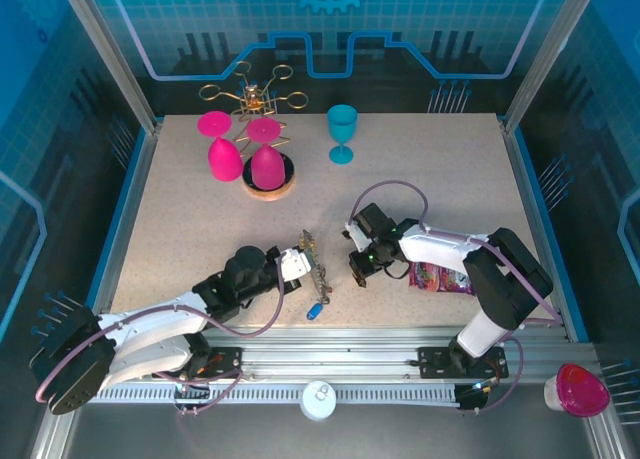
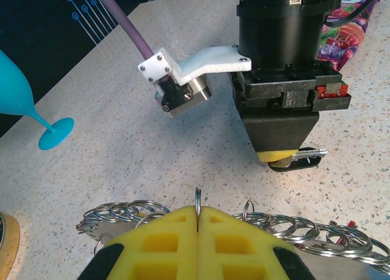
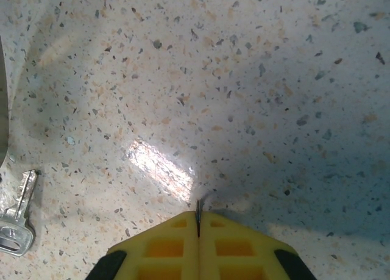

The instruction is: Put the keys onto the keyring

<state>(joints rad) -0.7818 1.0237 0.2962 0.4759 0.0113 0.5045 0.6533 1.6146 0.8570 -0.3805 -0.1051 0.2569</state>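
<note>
Though the right gripper (image 2: 283, 159), clamped shut, hides most of a key (image 2: 309, 152), its blade points level toward frame right; the left gripper (image 2: 198, 222) pinches the keyring (image 2: 286, 226).

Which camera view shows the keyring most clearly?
Left wrist view: the keyring fans its rings out close up, pinched in the left tool. The top view gives it small, by that tool.

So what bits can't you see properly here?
- Right wrist view: the right tool pinches a thin sliver; its yellow pads hide the rest.
- Left wrist view: the left tool covers the middle of the keyring.
- Top view: the blue key is too small for detail.
</note>
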